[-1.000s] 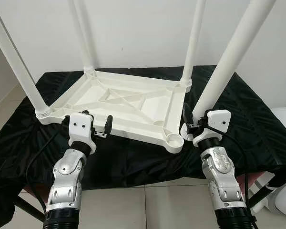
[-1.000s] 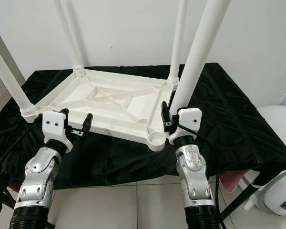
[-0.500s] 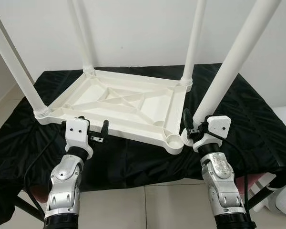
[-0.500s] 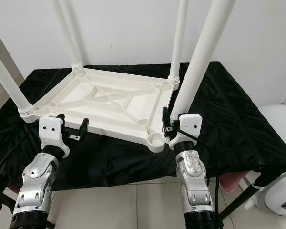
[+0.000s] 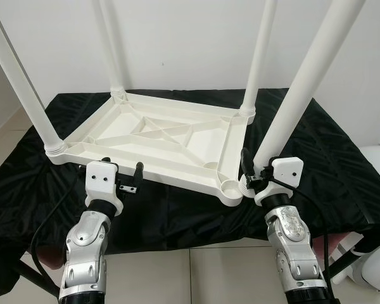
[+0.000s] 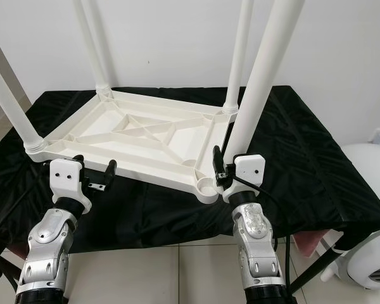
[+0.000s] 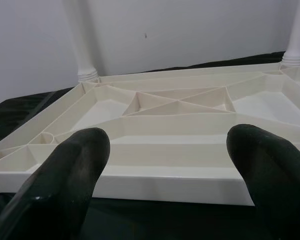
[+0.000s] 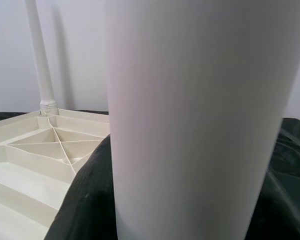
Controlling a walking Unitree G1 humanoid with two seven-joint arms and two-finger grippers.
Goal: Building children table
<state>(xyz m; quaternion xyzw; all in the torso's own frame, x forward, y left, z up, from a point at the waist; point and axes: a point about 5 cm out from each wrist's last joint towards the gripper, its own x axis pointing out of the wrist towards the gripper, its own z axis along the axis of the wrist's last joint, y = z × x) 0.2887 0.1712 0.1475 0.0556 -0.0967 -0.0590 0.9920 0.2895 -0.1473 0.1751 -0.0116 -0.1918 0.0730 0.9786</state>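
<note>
At the near right corner of the upturned tabletop, on the black cloth, stands the empty socket; three legs already seated in the other corners. Just right of the socket, beside it rather than in it: foot of the fourth leg, long axis steep, top tilted right and away. Pinched low on this leg by the right gripper, the nearer arm. Judged next: shift foot leftward over the socket. Left gripper spread wide, facing the tabletop's near edge, apart from it.
</note>
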